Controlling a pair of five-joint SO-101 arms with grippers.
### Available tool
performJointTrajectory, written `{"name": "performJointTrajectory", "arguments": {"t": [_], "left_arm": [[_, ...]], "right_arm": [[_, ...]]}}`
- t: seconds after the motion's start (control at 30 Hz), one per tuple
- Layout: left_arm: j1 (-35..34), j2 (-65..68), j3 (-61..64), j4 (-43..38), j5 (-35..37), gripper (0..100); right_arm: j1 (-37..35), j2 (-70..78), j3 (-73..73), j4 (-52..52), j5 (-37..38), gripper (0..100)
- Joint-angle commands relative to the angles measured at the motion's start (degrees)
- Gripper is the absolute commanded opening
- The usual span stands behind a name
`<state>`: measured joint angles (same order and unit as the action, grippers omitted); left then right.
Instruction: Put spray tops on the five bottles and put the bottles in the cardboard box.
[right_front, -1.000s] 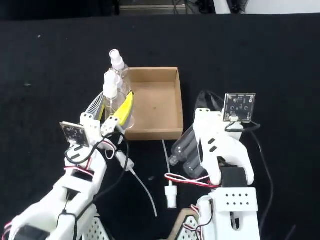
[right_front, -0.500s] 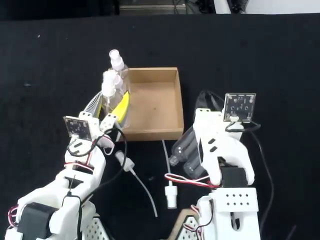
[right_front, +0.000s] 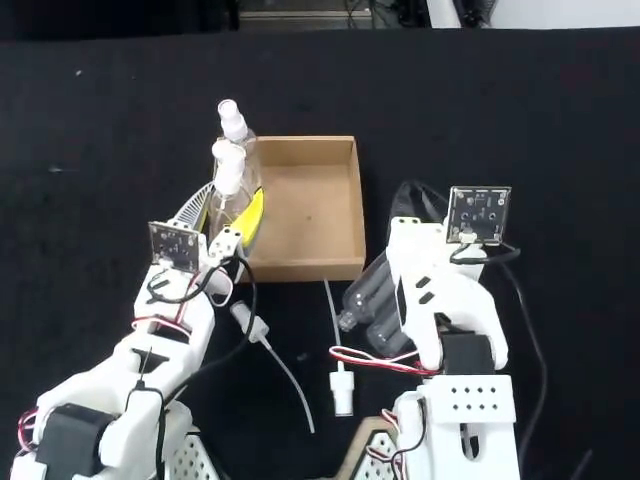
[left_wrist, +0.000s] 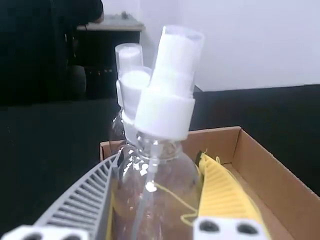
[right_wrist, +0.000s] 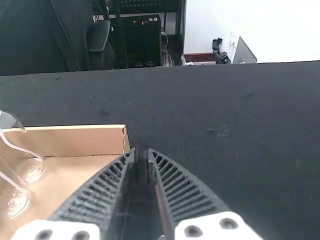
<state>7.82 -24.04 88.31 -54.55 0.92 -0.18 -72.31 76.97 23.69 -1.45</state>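
1. The left gripper (right_front: 235, 196) is clenched on a clear bottle (right_front: 231, 208). Its grey finger (left_wrist: 80, 200) lies on one side and its yellow finger (left_wrist: 225, 195) on the other.
2. The held bottle is upright and carries a white spray top (left_wrist: 167, 95). It is at the wall of the cardboard box (right_front: 305, 268) nearest the left arm. Whether it is inside or outside that wall cannot be determined.
3. A second bottle (right_front: 238, 138), also fitted with a white top, stands upright just behind the held one at the same wall.
4. The right gripper (right_wrist: 140, 159) has its jaws pressed together with nothing between them. It sits beside the box, above the black table (right_front: 520, 120).
5. Two uncapped bottles (right_front: 368, 298) lie side by side on the table, between the box's front wall and the right arm's base, partly under that arm.
6. One loose spray top (right_front: 342, 392) lies in front of the box, its thin tube pointing toward the box. Another loose top (right_front: 250, 325) lies near the left arm, its tube pointing away from the box.
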Motion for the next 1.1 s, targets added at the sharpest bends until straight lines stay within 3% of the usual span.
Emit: {"name": "performJointTrajectory", "arguments": {"t": [0.0,0.8,0.97,1.07], "left_arm": [[0.31,-0.7,-3.47,1.32,-0.53,3],[0.13,4.13,-2.86,-1.05,-0.53,3],[-0.22,8.79,-2.15,-10.99,-0.53,3],[-0.22,11.96,-2.77,-11.6,-0.53,3]], "right_arm": [[0.97,-0.84,-0.13,-1.41,0.09,1.1],[0.97,-0.84,-0.22,-1.32,0.09,1.1],[0.97,-0.84,-0.22,-1.32,0.09,1.1],[0.97,-0.84,-0.22,-1.32,0.09,1.1]]}}
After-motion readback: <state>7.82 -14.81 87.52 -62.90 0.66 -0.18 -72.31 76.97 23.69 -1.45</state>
